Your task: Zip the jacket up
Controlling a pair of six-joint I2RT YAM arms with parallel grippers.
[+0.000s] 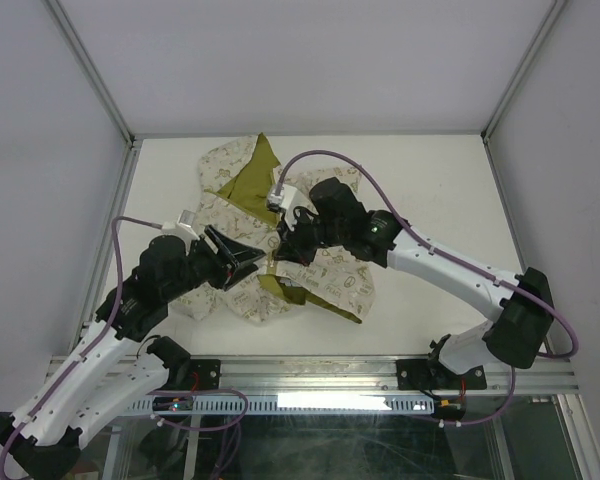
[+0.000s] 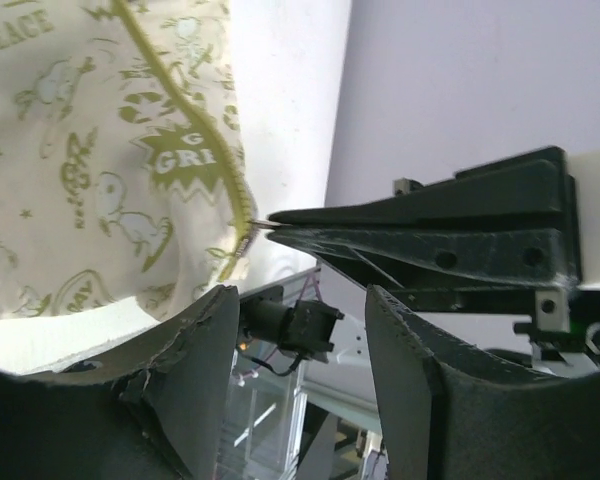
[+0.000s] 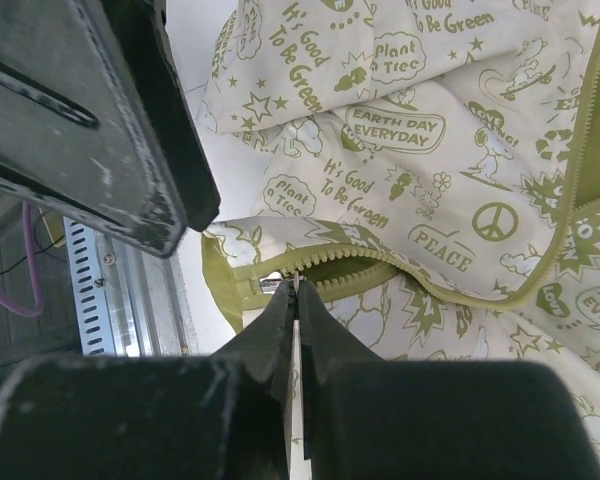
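The jacket (image 1: pixel 340 275), cream with olive prints and green lining, lies crumpled mid-table. My right gripper (image 1: pixel 281 250) is holding up its near hem. In the right wrist view that gripper (image 3: pixel 298 290) is shut on the small metal zipper pull (image 3: pixel 272 285), at the bottom end of the olive zipper (image 3: pixel 380 265), whose teeth gape apart beyond it. My left gripper (image 1: pixel 242 258) sits just left of the hem, open. In the left wrist view my left gripper (image 2: pixel 302 300) has nothing between its fingers. The jacket (image 2: pixel 80 180) hangs above its left finger.
The white table (image 1: pixel 440 180) is boxed in by pale enclosure walls. A metal rail (image 1: pixel 310 375) runs along the near edge by the arm bases. A purple cable (image 1: pixel 330 155) loops over the jacket from the right wrist.
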